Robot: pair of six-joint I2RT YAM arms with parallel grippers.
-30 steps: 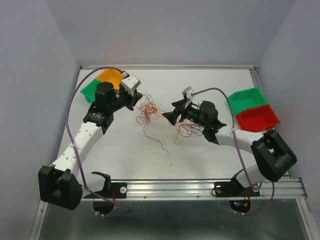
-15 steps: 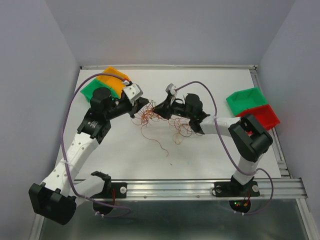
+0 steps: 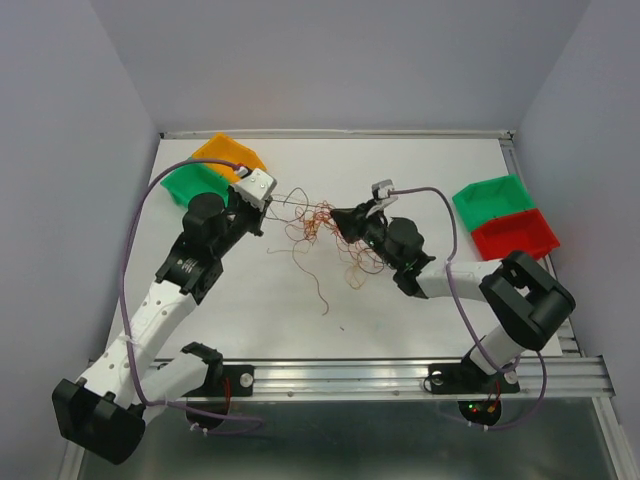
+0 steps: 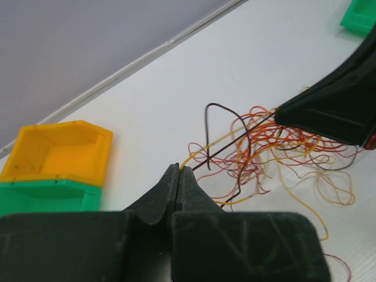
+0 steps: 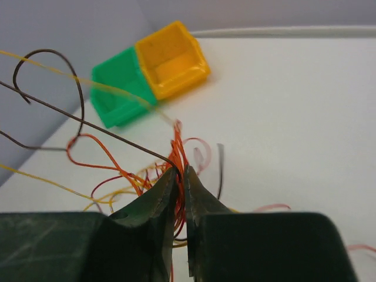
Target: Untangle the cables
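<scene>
Left gripper (image 3: 270,197) (image 4: 178,171) sits at upper left-centre of the overhead view, jaws closed tight on a yellow strand and a dark strand pinched at the very tips. Both strands run taut to the right, into the tangle of thin orange, red, yellow and dark wires (image 3: 322,225) (image 4: 276,147) (image 5: 120,176) at the centre of the white table (image 3: 430,160). On the opposite side, the right gripper (image 3: 340,222) (image 5: 179,173) points left at the tangle, jaws closed to a narrow slit on a bunch of orange-red strands, with a dark wire entering at the tips. The bulk of the tangle lies between the two grippers; loose loops spread below it, and one orange tail trails toward the lower centre of the table. Several strands are lifted off the surface between the grippers; others rest on the table. An orange plastic bin (image 3: 230,153) and a green plastic bin (image 3: 193,180) stand touching each other at upper left, just behind the left arm. A second green bin (image 3: 492,198) and a red plastic bin (image 3: 515,238) stand side by side at the right edge, well apart from the tangle.
</scene>
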